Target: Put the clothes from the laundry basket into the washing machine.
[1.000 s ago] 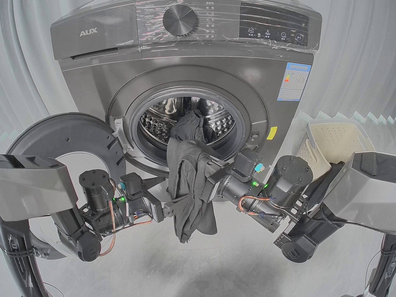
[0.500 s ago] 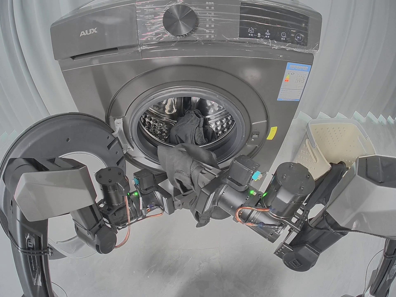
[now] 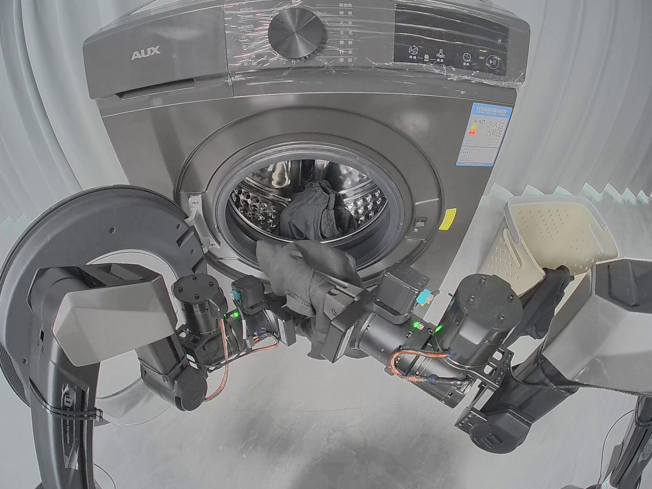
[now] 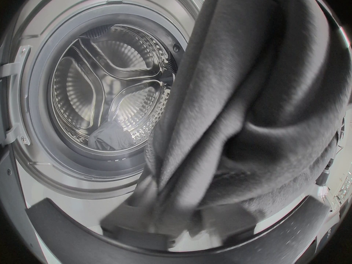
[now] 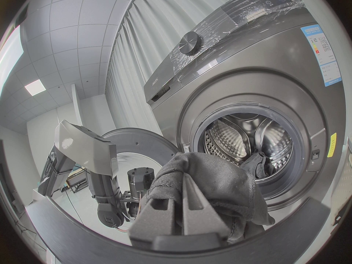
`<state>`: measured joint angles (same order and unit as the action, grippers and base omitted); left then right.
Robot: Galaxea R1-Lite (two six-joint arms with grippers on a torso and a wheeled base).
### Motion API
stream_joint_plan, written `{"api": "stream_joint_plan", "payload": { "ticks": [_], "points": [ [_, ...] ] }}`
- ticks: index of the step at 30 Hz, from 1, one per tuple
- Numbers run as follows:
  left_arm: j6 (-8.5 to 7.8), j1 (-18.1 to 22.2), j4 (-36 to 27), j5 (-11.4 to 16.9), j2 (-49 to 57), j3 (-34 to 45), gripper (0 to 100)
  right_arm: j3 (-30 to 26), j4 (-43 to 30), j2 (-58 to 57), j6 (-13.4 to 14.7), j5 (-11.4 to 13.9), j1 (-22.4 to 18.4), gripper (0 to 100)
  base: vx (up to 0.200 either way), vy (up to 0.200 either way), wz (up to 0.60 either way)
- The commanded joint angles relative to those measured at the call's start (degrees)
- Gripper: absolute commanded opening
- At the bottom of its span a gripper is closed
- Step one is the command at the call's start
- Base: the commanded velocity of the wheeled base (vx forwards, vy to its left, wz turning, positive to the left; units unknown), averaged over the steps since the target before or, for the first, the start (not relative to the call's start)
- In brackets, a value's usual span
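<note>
Dark garment (image 5: 220, 187), pinched in right tool (image 5: 182, 191), before washing machine (image 3: 305, 113)

Right gripper (image 5: 179, 197) has its fingers (image 5: 200, 211) pinched onto a dark grey garment (image 5: 220, 186), bunched up just in front of the washing machine (image 5: 256, 77). There's another dark garment (image 5: 260, 164) inside the drum (image 5: 234, 136), and the left arm (image 5: 88, 151) sits by the open door (image 5: 137, 143).
</note>
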<state>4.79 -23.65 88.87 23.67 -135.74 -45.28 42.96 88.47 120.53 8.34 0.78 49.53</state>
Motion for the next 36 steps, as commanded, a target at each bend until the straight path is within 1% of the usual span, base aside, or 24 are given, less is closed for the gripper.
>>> {"api": "stream_joint_plan", "payload": {
  "ticks": [1,5,8,9,10,14,18,19,21,23,26,27,28,31,32,33,36],
  "points": [
    [0.13,0.01,-0.01,-0.03,-0.05,-0.43,0,-0.42,0.04,-0.12,0.1,0.01,-0.22,0,0.0,0.0,0.0],
    [0.13,0.1,0.08,-0.21,0.13,-0.08,0,-2.27,0.04,-1.0,0.1,-0.16,-0.75,0,0.0,0.0,0.0],
    [0.31,0.18,0.08,-2.05,1.62,0.89,0,-3.41,-0.05,-1.61,0.71,-0.69,-1.37,0,0.0,0.0,0.0],
    [0.57,0.27,0.08,-2.67,2.24,1.51,0,-3.67,-0.05,-1.7,0.8,-0.87,-1.72,0,0.0,0.0,0.0],
    [1.36,0.36,0.08,-3.11,3.38,2.3,0,-4.38,-0.05,-1.7,0.89,-0.87,-2.33,0,0.0,0.0,0.0],
    [3.82,0.36,0.08,-3.37,7.25,4.41,0,-7.01,-0.05,-1.44,0.89,-0.6,-3.12,0,0.0,0.0,0.0],
    [4.26,0.36,0.08,-3.46,9.53,5.37,0,-7.45,-0.05,-1.09,1.07,-0.87,-2.77,0,0.0,0.0,0.0],
    [4.26,0.36,0.08,-3.55,9.88,5.64,0,-7.28,-0.05,-1.09,1.24,-0.87,-2.6,100,0.0,0.0,0.0],
    [4.35,0.36,0.08,-3.99,10.59,6.16,0,-7.45,-0.05,-1.09,1.77,-0.87,-2.42,100,0.0,0.0,0.0],
    [4.53,0.36,0.08,-4.6,11.38,6.78,0,-9.03,-0.14,-1.09,1.94,-1.04,-2.77,100,0.0,0.0,0.0],
    [5.14,0.45,0.08,-4.69,13.13,8.19,0,-14.75,-0.14,-1.17,1.51,-1.48,-3.12,100,0.0,0.0,0.0],
    [5.14,0.45,0.08,-4.69,13.13,8.19,0,-14.75,-0.14,-1.17,1.51,-1.48,-3.12,100,0.0,0.0,0.0],
    [5.93,0.45,0.08,-4.69,14.37,9.42,0,-18.79,-0.22,-1.09,1.51,-1.57,-3.21,100,0.0,0.0,0.0],
    [6.02,0.62,0.16,-4.69,16.65,12.14,0,-24.68,-0.22,-0.91,1.59,-1.57,-3.92,100,0.0,0.0,0.0],
    [6.02,0.62,0.16,-4.69,16.65,12.14,0,-24.68,-0.22,-0.91,1.59,-1.57,-3.92,100,0.0,0.0,0.0],
    [6.02,0.71,0.16,-4.69,18.5,14.07,0,-27.23,-0.22,-0.21,1.68,-1.75,-4.27,100,0.0,0.0,0.0],
    [6.02,0.97,0.16,-4.6,20.87,17.77,0,-29.51,-0.22,1.2,1.68,-2.71,-5.41,100,0.0,0.0,0.0]
  ]
}}
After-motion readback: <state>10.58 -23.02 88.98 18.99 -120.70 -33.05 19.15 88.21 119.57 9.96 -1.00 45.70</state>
